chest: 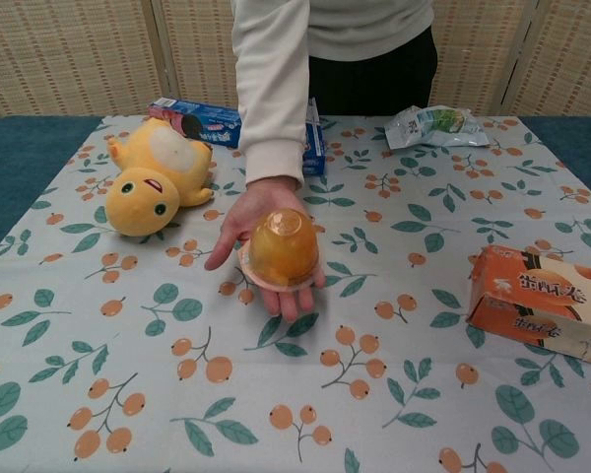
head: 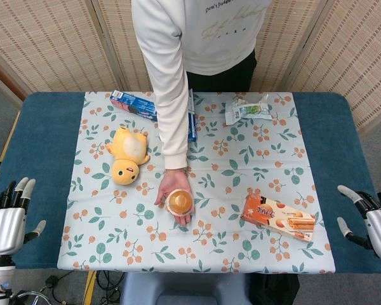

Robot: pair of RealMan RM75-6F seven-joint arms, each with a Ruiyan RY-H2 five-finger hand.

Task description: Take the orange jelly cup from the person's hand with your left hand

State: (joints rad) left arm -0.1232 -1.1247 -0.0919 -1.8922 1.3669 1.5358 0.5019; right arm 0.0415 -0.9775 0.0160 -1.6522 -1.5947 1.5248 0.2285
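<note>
- Orange jelly cup (chest: 283, 246) sitting on person's hand (chest: 259, 225), palm up, mid-surface near front edge.
- Left hand (head: 9, 219) at left surface edge, fingers (head: 20, 188) spread, empty.
- Right hand (head: 368, 219) at right edge, fingers apart, empty.

The table holds one orange jelly cup (chest: 283, 246), resting on one person's hand (chest: 261, 222), and one yellow plush toy (chest: 156, 175). There are three boxes, two blue boxes (chest: 238, 126) and an orange biscuit box (chest: 544, 301), plus one clear snack bag (chest: 433, 124). Two robot hands show, the left hand (head: 9, 219) and the right hand (head: 368, 219), over one patterned tablecloth (chest: 128, 394).
</note>
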